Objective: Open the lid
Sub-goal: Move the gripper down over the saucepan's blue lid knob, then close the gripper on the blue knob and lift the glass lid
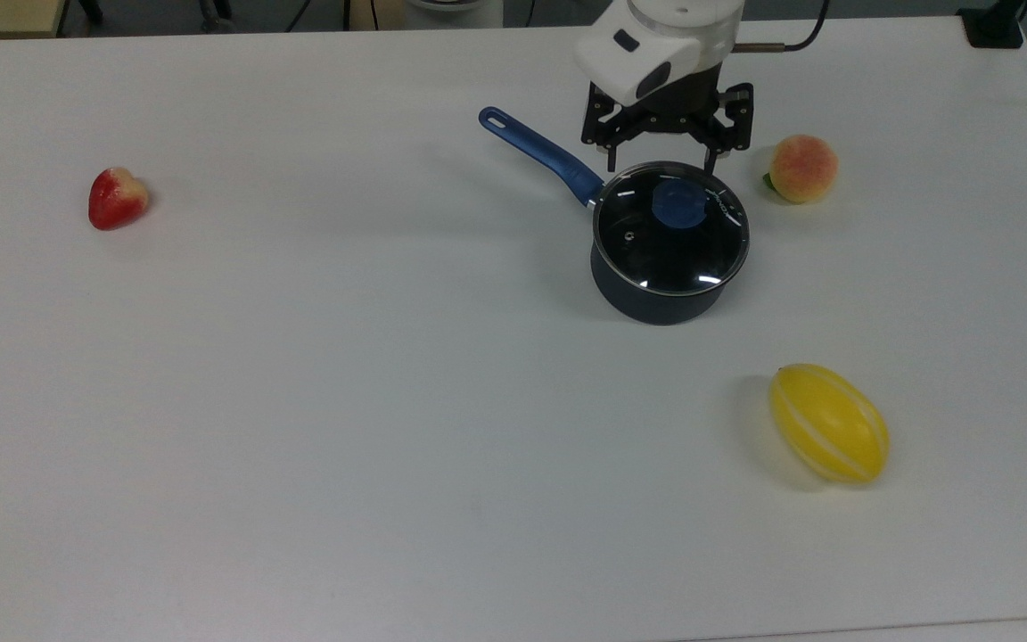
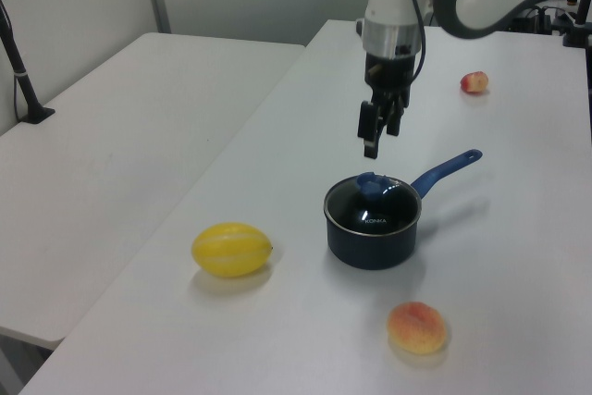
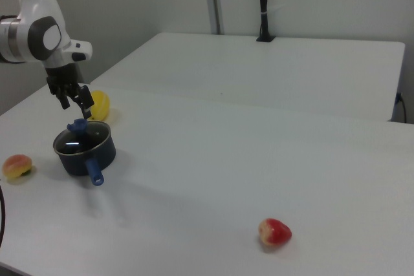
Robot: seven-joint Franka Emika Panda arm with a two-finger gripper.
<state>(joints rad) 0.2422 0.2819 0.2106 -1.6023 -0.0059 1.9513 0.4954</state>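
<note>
Glass lid [image 1: 671, 227] seated on saucepan [image 1: 656, 299]. Gripper [image 1: 661, 165] hangs above the blue knob [image 1: 679, 202], at its 12 o'clock in the top view. Fingers spread wide, holding nothing.

Clear lid [image 1: 671, 226] with a blue knob [image 1: 679, 201] on a dark saucepan [image 1: 656, 299]; at 4 o'clock a yellow, white-striped melon [image 1: 829, 423]; peach [image 1: 802, 168] orange-pink; strawberry [image 1: 117, 197] red; table [image 1: 299, 401] white.

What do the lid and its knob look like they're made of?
The lid looks like clear glass with a thin metal rim: the saucepan's dark inside shows through and glare streaks cross it. The knob looks like matte blue plastic, though that is less certain.
</note>
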